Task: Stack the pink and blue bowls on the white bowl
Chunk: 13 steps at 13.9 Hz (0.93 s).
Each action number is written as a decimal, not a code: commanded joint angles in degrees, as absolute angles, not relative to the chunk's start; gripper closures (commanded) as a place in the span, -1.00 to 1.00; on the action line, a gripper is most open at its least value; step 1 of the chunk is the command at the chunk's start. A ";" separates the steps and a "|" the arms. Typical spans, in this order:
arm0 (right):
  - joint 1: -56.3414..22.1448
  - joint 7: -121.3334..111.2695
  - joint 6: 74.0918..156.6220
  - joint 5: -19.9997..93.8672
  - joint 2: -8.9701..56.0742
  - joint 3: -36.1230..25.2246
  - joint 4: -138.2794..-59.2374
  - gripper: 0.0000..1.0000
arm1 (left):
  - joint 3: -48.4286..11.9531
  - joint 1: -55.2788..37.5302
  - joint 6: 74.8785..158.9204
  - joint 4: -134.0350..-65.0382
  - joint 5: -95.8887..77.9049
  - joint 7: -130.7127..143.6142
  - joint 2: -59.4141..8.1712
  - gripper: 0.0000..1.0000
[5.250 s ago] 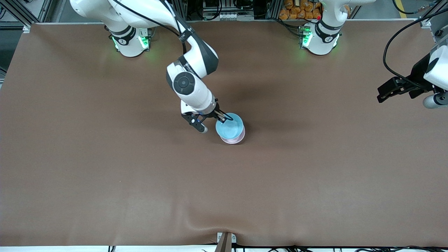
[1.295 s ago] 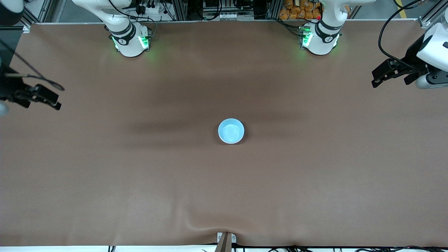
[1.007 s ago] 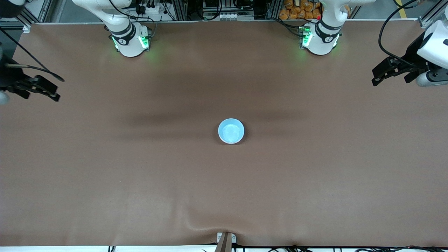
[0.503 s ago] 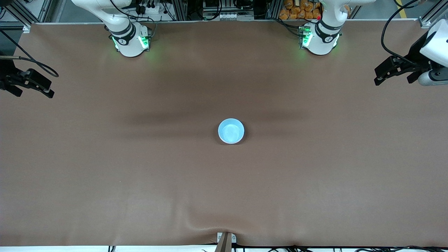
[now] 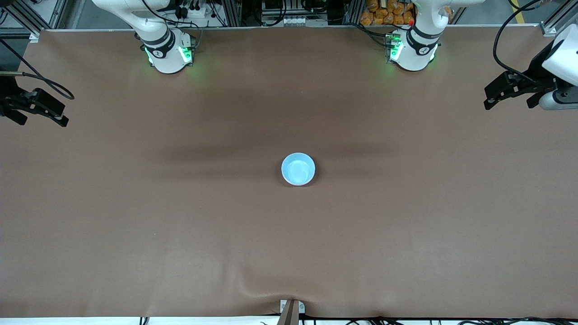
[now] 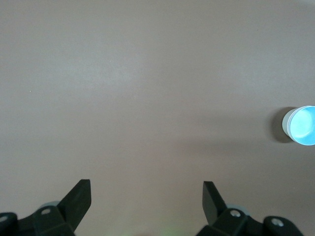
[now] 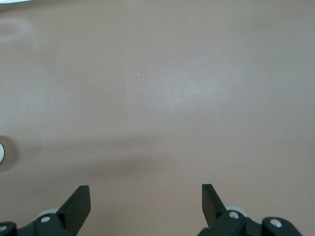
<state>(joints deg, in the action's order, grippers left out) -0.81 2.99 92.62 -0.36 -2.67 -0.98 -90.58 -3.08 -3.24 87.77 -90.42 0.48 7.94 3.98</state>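
The blue bowl (image 5: 298,169) sits upright at the middle of the table, its hollow empty. The left wrist view catches it too, as the blue bowl (image 6: 302,126) with a pale wall under its rim. Which bowl that wall belongs to I cannot tell. The pink bowl and the white bowl are hidden from the front view. My left gripper (image 5: 487,97) hangs open over the left arm's end of the table, with nothing between its fingers (image 6: 146,189). My right gripper (image 5: 41,118) hangs open and empty (image 7: 146,192) over the right arm's end, far from the bowl.
The brown table cover (image 5: 180,234) has a small ripple at the edge nearest the front camera, by a bracket (image 5: 291,309). The two arm bases (image 5: 168,52) (image 5: 413,49) stand at the edge farthest from that camera.
The right gripper has risen and moved far from the bowl toward its end of the table. The left gripper has shifted only slightly. The blue bowl has not moved.
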 commanded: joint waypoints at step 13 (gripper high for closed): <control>0.44 3.69 90.62 -1.41 -1.76 4.13 -88.77 -1.00 | -2.99 -2.02 87.36 -90.44 -0.97 6.77 4.57 -1.00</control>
